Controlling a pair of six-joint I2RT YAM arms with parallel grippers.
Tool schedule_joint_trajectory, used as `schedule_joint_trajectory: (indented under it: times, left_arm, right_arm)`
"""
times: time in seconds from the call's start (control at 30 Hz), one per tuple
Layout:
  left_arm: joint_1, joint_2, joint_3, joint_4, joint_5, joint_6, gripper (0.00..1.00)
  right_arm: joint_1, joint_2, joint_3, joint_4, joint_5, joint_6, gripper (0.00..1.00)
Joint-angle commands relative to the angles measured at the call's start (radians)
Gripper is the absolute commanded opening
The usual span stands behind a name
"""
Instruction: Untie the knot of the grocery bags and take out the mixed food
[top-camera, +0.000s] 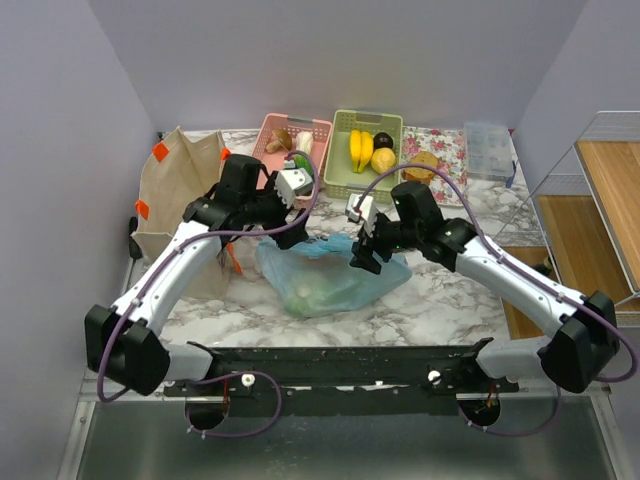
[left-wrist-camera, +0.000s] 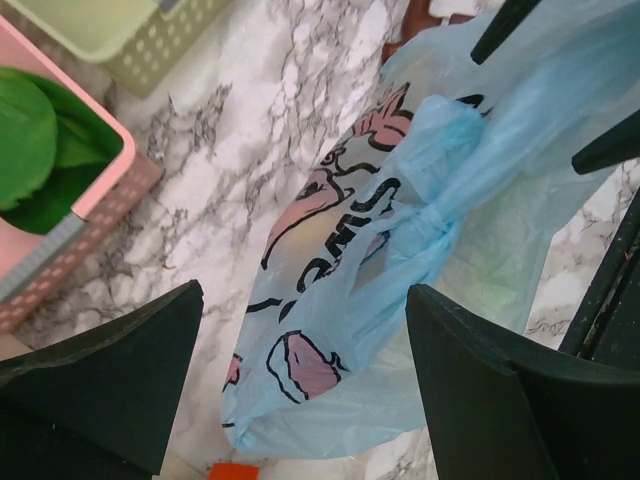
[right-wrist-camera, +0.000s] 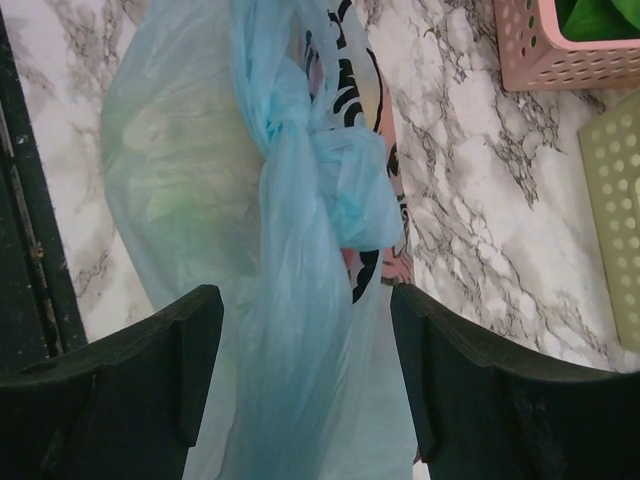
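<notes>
Two pairs of fingers, both mine, hang spread wide over the grocery bag (top-camera: 335, 278), which lies on its side on the bench (top-camera: 440, 300). My left fingers (top-camera: 287, 236) are over its left end and my right fingers (top-camera: 364, 256) over its right end, and neither pair is pinching anything. The knot (right-wrist-camera: 345, 175) sits on top of the bag, a tight twist of the thin handle loops with a puffed loose end beside it.

I judge it not yet undone, so loosening it is my step. To do it well, I should pinch the loose end with one side and the strand just below the twist with the other. Then I should ease them apart gently. Grabbing the bag's wall would only drag the whole bag. A hard pull on film this thin could tighten the knot or tear it.

The beige tote (top-camera: 180, 190) stands left of the bag, and I cannot see into it. Inside the bag, the mixed food (right-wrist-camera: 170, 190) shows only as a pale green mass through the plastic. Behind the bag, the green basket (top-camera: 368, 115) holds bananas (top-camera: 358, 150) and a dark fruit. The pink basket (top-camera: 295, 120) holds a green leaf (left-wrist-camera: 30, 140) and some pale pieces.
</notes>
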Motion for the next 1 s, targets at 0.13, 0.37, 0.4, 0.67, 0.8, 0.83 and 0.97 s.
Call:
schedule_joint_trajectory:
  times: [0.13,0.37,0.4,0.67,0.8,0.83,0.97]
  left_arm:
    - [-0.033,0.151,0.048,-0.059,-0.137,-0.112,0.76]
    - [0.001,0.209,0.116,-0.166,-0.210,-0.084,0.00]
    - [0.007,0.196,0.110,-0.155,-0.217,-0.083,0.00]
    - [0.106,0.150,0.033,-0.110,-0.260,-0.057,0.00]
    - [0.140,0.150,0.029,-0.085,-0.270,-0.033,0.00]
    - [0.139,0.149,0.038,-0.092,-0.251,-0.029,0.00]
    - [0.122,0.109,0.061,-0.096,-0.049,-0.024,0.00]
  right_arm:
    - [0.029,0.107,0.073,0.101,0.033,-0.080,0.63]
    - [0.028,-0.013,-0.014,0.045,0.195,-0.105,0.16]
    - [0.028,-0.036,-0.029,0.035,0.222,-0.104,0.11]
    - [0.022,-0.295,-0.188,-0.094,0.356,-0.076,0.01]
    - [0.021,-0.386,-0.255,-0.122,0.394,-0.072,0.01]
    - [0.021,-0.396,-0.256,-0.123,0.391,-0.067,0.01]
    - [0.021,-0.360,-0.199,-0.115,0.345,-0.023,0.06]
